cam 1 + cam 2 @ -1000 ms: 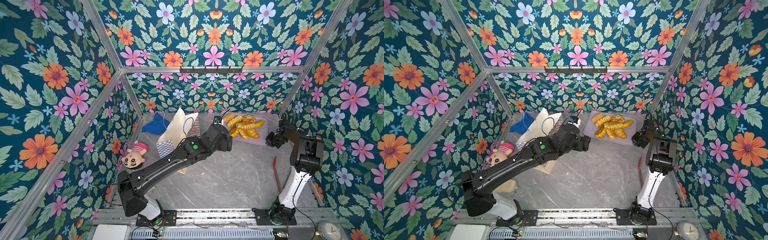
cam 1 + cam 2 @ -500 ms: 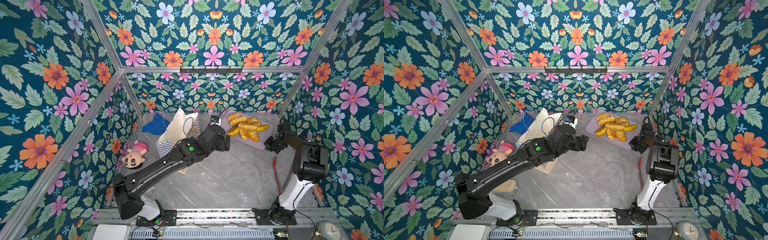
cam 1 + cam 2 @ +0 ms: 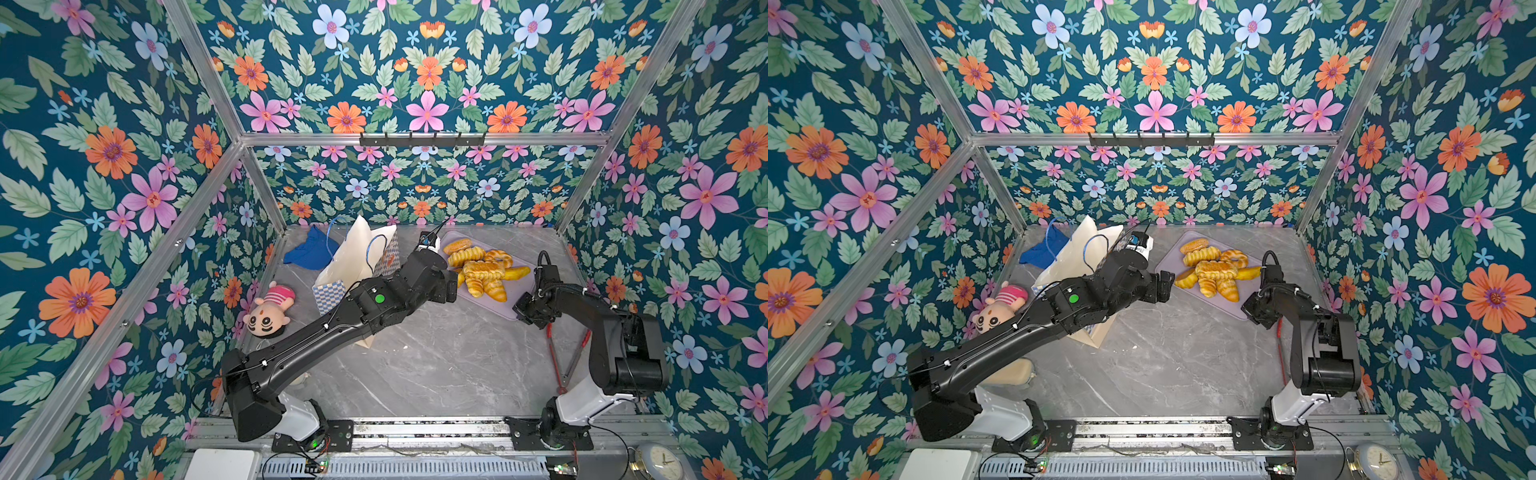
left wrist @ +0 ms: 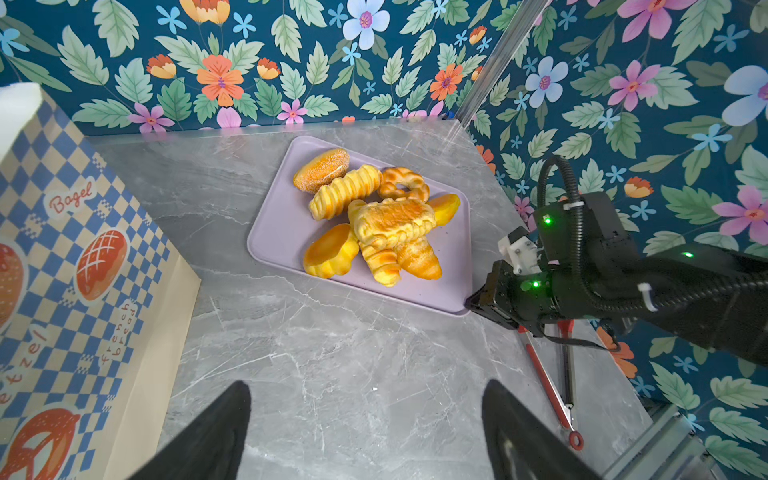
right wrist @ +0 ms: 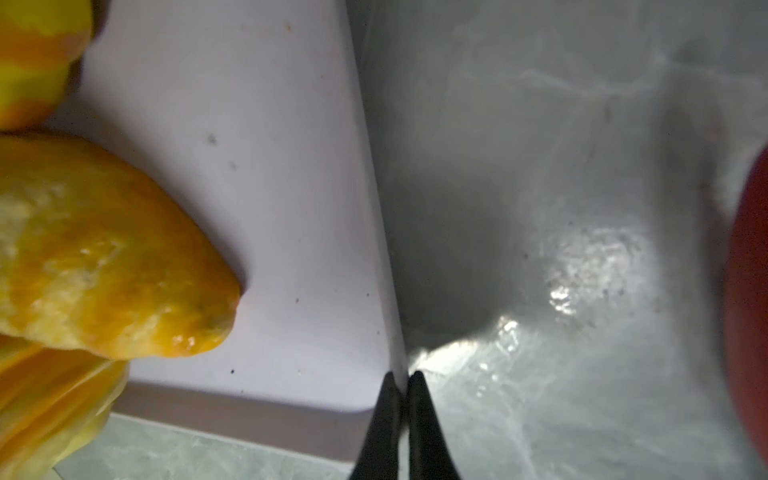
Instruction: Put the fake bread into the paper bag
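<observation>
While the left gripper [image 4: 366, 386] hangs wide and empty, the right gripper [image 5: 401, 384] pinches a lilac plastic tray [image 4: 274, 232] by its near corner; golden fake bread [image 4: 390, 220] lies piled on it, the cream blue-checked paper bag [image 4: 83, 257] stands farther left.

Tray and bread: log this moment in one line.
left gripper: open, empty | right gripper: shut on tray rim | bread: piled on tray | bag: standing
</observation>
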`<state>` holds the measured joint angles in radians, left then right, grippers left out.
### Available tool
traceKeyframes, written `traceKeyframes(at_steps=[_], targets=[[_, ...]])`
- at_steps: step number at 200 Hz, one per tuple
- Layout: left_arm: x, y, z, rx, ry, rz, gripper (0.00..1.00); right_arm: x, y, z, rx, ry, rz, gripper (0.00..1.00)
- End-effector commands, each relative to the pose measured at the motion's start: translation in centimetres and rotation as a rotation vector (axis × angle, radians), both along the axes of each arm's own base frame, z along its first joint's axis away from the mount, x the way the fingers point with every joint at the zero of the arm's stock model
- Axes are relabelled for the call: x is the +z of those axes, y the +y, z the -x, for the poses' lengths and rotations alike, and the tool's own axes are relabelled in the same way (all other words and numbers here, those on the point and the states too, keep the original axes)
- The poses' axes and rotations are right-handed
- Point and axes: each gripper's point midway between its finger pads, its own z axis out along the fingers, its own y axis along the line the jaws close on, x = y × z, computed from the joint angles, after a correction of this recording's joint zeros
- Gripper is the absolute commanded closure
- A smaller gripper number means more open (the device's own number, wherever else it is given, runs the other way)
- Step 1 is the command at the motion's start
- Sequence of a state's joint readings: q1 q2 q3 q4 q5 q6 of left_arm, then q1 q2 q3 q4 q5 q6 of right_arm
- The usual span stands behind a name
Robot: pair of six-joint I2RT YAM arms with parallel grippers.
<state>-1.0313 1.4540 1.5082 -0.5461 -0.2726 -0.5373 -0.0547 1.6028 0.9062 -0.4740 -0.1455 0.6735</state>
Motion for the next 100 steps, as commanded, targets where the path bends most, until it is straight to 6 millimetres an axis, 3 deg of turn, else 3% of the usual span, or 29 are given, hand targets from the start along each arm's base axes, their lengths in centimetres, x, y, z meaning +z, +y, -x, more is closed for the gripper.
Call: traceKeyframes(at_steps=[1,61,100], targets=[[0.7,-0.1,-0.1,-0.009,-0.022,0.021,0.12,0.6,0.8,0.2,0.056,-0.029,0.024,1.00],[1.7,-0.3,-0.4,-0.010,-0.041,0.027,0.12,1.6,3.7,3.0,0.160,-0.034,0.034,1.00],[2.7,-0.2,-0.7,-0.004,-0.063,0.012,0.11,1.1,5.8,4.8,0.235,0.013,0.031,1.00]])
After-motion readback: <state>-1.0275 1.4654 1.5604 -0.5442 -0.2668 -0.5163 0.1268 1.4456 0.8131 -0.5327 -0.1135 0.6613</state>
